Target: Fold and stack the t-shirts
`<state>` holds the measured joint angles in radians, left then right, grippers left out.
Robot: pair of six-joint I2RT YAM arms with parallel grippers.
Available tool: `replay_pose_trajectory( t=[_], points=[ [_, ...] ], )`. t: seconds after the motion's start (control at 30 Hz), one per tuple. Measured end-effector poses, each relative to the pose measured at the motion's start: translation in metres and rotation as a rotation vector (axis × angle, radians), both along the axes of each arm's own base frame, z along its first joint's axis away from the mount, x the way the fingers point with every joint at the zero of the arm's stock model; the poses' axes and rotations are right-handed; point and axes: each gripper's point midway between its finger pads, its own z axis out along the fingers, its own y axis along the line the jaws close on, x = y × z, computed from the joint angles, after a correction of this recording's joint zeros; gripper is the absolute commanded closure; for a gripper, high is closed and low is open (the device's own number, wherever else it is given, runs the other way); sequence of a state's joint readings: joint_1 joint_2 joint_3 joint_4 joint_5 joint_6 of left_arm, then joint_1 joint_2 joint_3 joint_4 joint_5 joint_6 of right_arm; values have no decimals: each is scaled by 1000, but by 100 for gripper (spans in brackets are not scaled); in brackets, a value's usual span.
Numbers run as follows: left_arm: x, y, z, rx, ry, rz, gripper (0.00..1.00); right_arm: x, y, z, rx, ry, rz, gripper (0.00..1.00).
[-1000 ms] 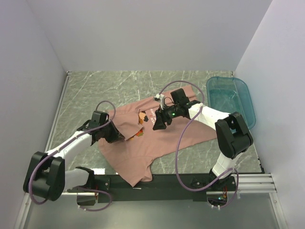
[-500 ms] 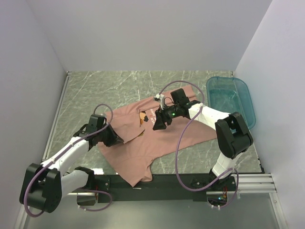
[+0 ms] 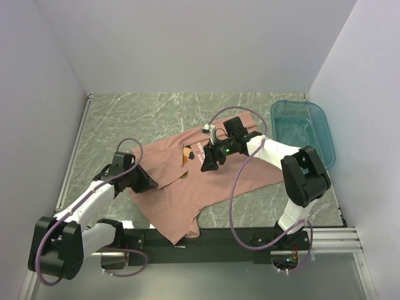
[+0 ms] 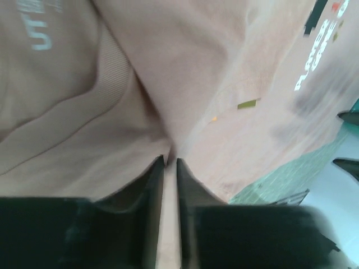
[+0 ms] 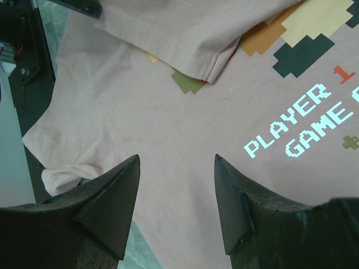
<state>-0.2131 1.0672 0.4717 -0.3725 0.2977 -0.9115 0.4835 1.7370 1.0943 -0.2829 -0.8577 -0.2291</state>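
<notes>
Two things could spoil the fold from here. The pink t-shirt (image 3: 212, 187) lies in the middle of the green table (image 3: 156, 115), with one end reaching the near edge by the arm bases. One flap (image 5: 185, 33) is laid over part of the chest picture. The left gripper (image 4: 170, 162) sits low on the left side of the shirt, right at a crease. Its fingers are almost pressed together, with only a thin slit between them. I cannot tell if any cloth is caught in that slit. If some is caught and the arm pulls away, the flap could drag back and come undone. The whole shirt could slide too, because it is light and soft. The right gripper (image 5: 176, 162) hangs over the chest, near the white words, with its fingers spread wide and nothing between them. If it comes down and grabs two layers and not one, the next fold would bunch up. The end by the near edge could also slip off. The teal tub (image 3: 329, 150) stands close beside the shirt and the right arm, so it could get bumped.
</notes>
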Motion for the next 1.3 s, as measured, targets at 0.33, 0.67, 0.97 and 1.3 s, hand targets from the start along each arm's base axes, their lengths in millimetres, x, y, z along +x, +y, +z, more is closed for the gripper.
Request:
replay_pose_trajectory(
  t=[0.33, 0.67, 0.97, 1.3],
  points=[
    [21, 31, 37, 43, -144, 137, 28, 4, -6, 2, -29, -26, 6, 38],
    [106, 109, 30, 37, -159, 448, 53, 13, -19, 26, -3, -88, -18, 38],
    [151, 150, 25, 121, -136, 524, 54, 12, -20, 30, 12, -85, -15, 38],
    [146, 166, -19, 182, -7, 539, 57, 14, -24, 30, 14, -82, -24, 38]
  ],
)
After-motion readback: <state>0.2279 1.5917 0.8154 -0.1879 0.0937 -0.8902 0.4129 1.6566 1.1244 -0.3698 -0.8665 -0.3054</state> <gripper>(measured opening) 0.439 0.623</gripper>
